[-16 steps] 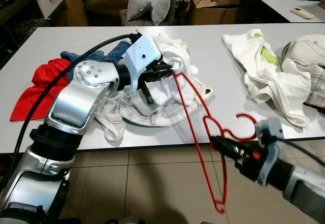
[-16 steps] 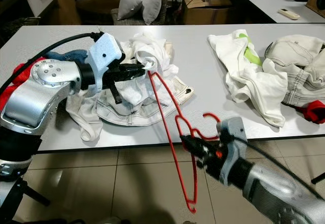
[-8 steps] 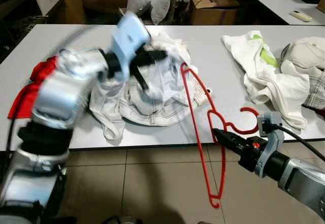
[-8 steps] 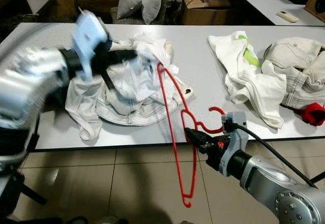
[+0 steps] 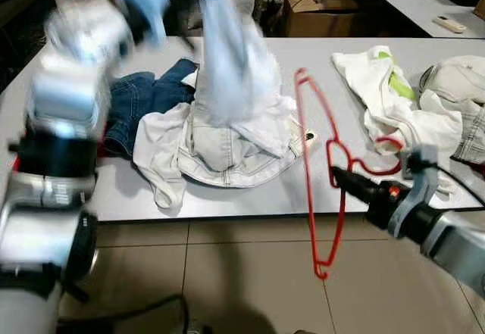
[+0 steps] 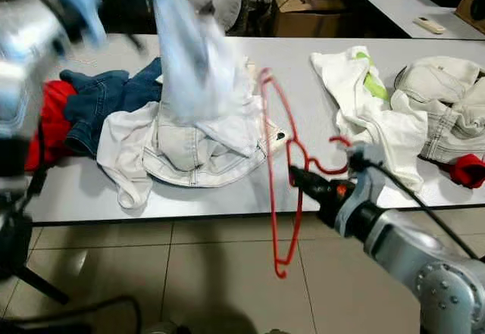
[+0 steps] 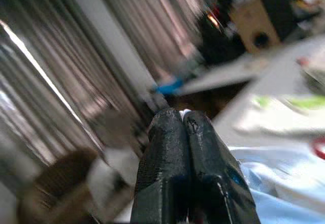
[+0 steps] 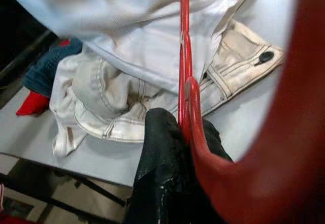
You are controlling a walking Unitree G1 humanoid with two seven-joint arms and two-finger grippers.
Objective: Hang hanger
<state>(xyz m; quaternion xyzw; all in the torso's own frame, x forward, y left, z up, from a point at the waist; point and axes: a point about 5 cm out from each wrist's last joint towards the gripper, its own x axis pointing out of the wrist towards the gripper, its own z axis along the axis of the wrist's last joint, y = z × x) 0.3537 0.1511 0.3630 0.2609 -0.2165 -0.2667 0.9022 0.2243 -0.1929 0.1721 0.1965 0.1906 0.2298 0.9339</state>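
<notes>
Red plastic, the hanger (image 5: 314, 175) stands on edge off the front of the grey table (image 5: 333, 69), pinched near its neck by the right gripper (image 5: 341, 176), whose black fingers (image 8: 161, 148) are closed on the wire just below the hook. The left gripper (image 7: 180, 120), fingers pressed together on a pale shirt (image 5: 227, 54), lifts it high above the clothes heap (image 5: 220, 145). To go well, the shirt's opening should be brought level with the hanger's near shoulder while the right gripper keeps the frame steady and upright.
</notes>
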